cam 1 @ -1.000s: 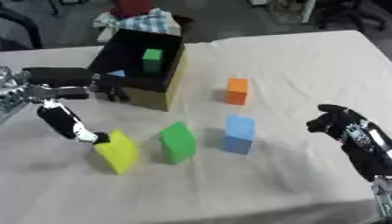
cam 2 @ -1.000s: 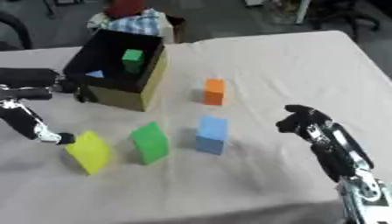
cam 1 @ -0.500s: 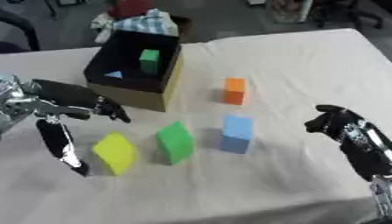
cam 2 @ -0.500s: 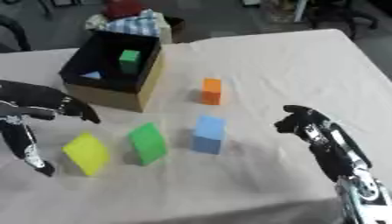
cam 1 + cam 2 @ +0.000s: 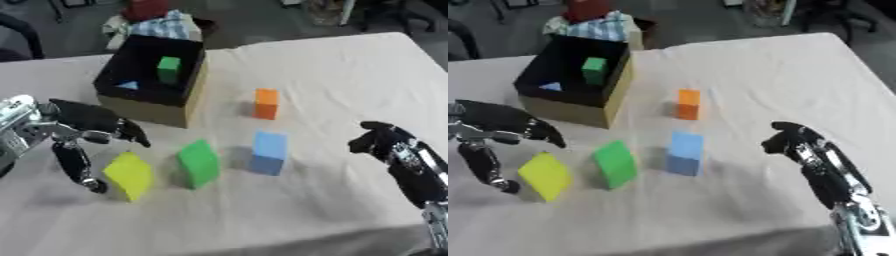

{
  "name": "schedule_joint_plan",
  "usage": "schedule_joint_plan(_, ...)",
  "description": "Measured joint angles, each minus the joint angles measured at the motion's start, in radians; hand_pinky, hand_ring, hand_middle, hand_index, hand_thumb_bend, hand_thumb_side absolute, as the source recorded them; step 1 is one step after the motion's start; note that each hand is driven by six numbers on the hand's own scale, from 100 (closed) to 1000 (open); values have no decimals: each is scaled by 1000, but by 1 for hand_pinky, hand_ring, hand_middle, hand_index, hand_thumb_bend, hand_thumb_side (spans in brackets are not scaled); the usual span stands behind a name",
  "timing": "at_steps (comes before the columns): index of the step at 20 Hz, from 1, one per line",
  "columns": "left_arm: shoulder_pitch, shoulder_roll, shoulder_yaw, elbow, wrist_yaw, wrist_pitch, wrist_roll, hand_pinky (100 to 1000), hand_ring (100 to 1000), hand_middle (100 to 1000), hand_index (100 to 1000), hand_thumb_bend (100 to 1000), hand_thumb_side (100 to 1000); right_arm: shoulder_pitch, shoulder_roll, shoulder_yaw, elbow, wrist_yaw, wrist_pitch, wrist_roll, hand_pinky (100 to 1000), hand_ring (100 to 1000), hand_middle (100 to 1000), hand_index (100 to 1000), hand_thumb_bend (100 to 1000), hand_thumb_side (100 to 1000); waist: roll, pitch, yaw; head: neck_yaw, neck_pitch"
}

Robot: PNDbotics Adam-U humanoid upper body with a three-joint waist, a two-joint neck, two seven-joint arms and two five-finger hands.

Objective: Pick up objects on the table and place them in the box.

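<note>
A black-lined box (image 5: 188, 98) stands at the back left with a green block (image 5: 168, 69) and a small blue piece (image 5: 128, 85) inside. On the white cloth lie a yellow block (image 5: 129, 175), a green block (image 5: 199, 163), a blue block (image 5: 269, 152) and an orange block (image 5: 266, 103). My left hand (image 5: 81, 131) hovers open just left of the yellow block, thumb pointing down beside it, fingers spread toward the box. My right hand (image 5: 389, 146) is at the right edge, fingers curled, holding nothing.
Folded cloth and a red object (image 5: 149, 10) sit behind the box. The table's near edge (image 5: 289, 245) runs along the bottom. Bare cloth lies to the right of the orange block.
The whole view has shifted a little. My left hand has moved down beside the yellow block, fingers spreading. The right hand has barely moved.
</note>
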Motion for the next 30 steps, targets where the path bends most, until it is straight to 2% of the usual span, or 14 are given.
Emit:
schedule_joint_plan(1, 0, 0, -2, 3, -2, -2, 2, 869, 833, 876, 962, 549, 265, 0, 0, 0, 0, 0, 0, 0, 731, 710, 579, 813, 100, 720, 0, 0, 0, 0, 0)
schedule_joint_plan(2, 0, 0, -2, 5, -3, -3, 3, 856, 805, 827, 923, 401, 162, 0, 0, 0, 0, 0, 0, 0, 731, 710, 579, 813, 100, 722, 0, 0, 0, 0, 0)
schedule_joint_plan(5, 0, -20, -7, 28, -2, -1, 1, 849, 788, 780, 887, 337, 123, 0, 0, 0, 0, 0, 0, 0, 731, 709, 579, 813, 100, 723, 0, 0, -2, 0, 0)
schedule_joint_plan(6, 0, -28, -9, 40, 1, 0, 0, 841, 767, 735, 851, 292, 100, 0, 0, 0, 0, 0, 0, 0, 731, 709, 579, 813, 100, 723, 0, 0, -2, 0, 0)
schedule_joint_plan(11, -3, -47, -2, 78, 35, 2, -2, 815, 693, 578, 729, 213, 100, 0, 0, 0, 0, 0, 1, 0, 731, 709, 579, 813, 100, 724, 2, -3, -2, -1, 0)
schedule_joint_plan(15, 0, -47, 27, 76, 54, 2, -2, 806, 660, 524, 687, 194, 100, 1, 0, 0, 0, 0, 2, -1, 730, 709, 579, 813, 100, 724, 3, -3, -1, -3, 0)
schedule_joint_plan(18, -1, -34, 75, 40, 77, 10, 7, 804, 655, 520, 688, 189, 100, 1, 0, -1, 0, 0, 3, -3, 730, 709, 579, 813, 100, 724, 3, -3, 3, -9, 0)
schedule_joint_plan(20, -12, -16, 115, 13, 98, 27, 20, 801, 666, 530, 692, 217, 100, 1, 0, -1, 0, 0, 4, -4, 730, 709, 579, 813, 100, 725, 3, -3, 5, -10, 0)
schedule_joint_plan(24, -88, -5, 198, 15, 94, 84, 53, 794, 684, 554, 708, 250, 100, 8, 0, -1, 0, 0, 4, -4, 730, 709, 579, 813, 100, 725, 3, -7, 7, -11, 0)
schedule_joint_plan(27, -156, -20, 252, 76, 55, 132, 72, 792, 698, 569, 720, 256, 100, 9, 0, -1, 0, 0, 4, -4, 730, 709, 579, 813, 100, 726, 3, -8, 7, -14, 0)
schedule_joint_plan(30, -223, -66, 282, 155, 7, 183, 76, 791, 712, 590, 735, 274, 100, 9, 0, -1, 1, 0, 4, -4, 730, 709, 579, 813, 100, 727, 3, -9, 5, -14, 0)
